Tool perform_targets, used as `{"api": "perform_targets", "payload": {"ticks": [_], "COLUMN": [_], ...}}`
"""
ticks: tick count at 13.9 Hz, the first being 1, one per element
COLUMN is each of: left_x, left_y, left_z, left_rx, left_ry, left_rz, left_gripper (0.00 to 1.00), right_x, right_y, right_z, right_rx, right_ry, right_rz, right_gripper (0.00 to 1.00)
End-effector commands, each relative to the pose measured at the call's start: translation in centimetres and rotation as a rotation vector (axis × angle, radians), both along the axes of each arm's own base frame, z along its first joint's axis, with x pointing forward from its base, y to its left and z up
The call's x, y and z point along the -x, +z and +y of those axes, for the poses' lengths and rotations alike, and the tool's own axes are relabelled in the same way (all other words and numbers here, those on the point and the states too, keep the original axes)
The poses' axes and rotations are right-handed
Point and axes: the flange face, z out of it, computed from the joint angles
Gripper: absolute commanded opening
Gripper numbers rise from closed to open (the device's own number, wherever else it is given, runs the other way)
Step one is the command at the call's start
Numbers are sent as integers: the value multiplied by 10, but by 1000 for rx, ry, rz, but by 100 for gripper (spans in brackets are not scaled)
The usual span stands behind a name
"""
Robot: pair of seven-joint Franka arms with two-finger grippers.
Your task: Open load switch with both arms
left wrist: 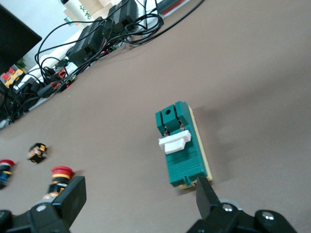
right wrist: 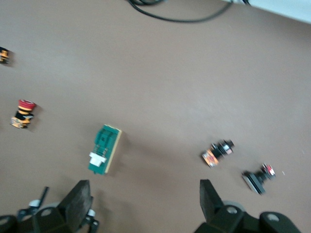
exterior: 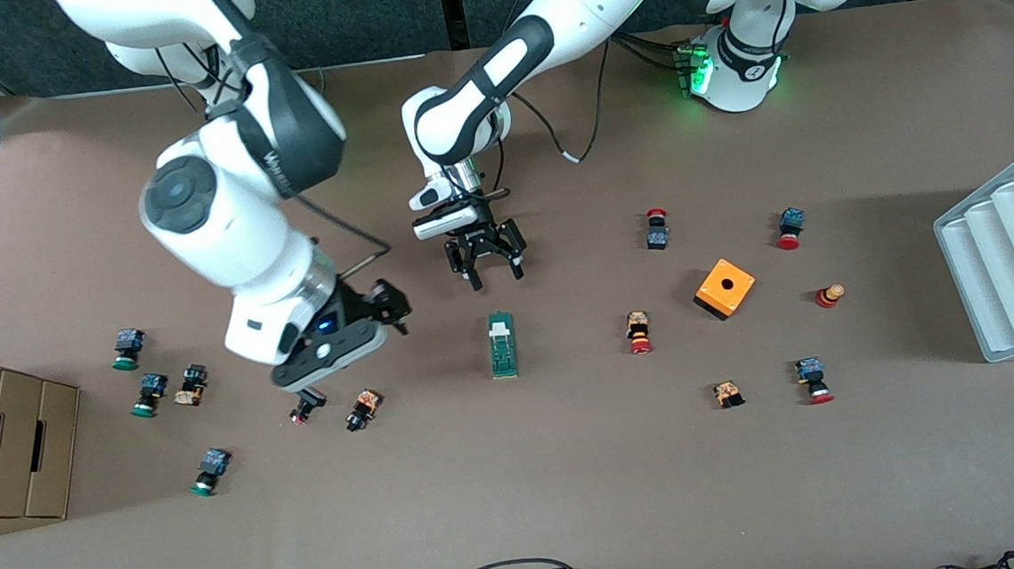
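The load switch (exterior: 502,345) lies flat on the table. Left gripper (exterior: 487,266) hangs above it; right gripper (exterior: 358,331) hovers beside. Both gape wide, holding nothing.

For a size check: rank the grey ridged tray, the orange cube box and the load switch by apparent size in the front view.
1. grey ridged tray, cut off by the frame edge
2. orange cube box and load switch: too alike to rank.

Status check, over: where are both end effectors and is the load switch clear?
Left end effector open, up by load switch. Right end effector open, toward its own end. Switch flat, untouched. Nothing blocking.
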Motion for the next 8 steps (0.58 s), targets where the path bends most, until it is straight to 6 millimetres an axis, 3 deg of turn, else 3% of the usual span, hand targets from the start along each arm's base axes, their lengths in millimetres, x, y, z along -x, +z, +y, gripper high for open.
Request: {"api": "perform_targets", "payload": {"ticks": [1, 3, 5, 7, 8], "left_x": [-3, -10, -33, -39, -54], "left_y": [38, 61, 80, 99, 109], "left_z": [3, 7, 20, 24, 35], "left_rx": [-94, -138, -180, -204, -207], "left_ry": [-49, -71, -85, -113, -107], "left_rz": [79, 136, 188, 250, 279], "left_gripper": [100, 100, 100, 100, 100], "right_x": [-3, -16, -27, -34, -34], "right_y": [10, 7, 11, 8, 7], "right_z": [-38, -77, -117, -166, -186], "right_rx": [-8, -7, -9, 6, 12], "right_ry": [-58, -121, -184, -253, -278], "right_rz": [54, 61, 55, 75, 101], "right_gripper": [100, 100, 100, 100, 100]}}
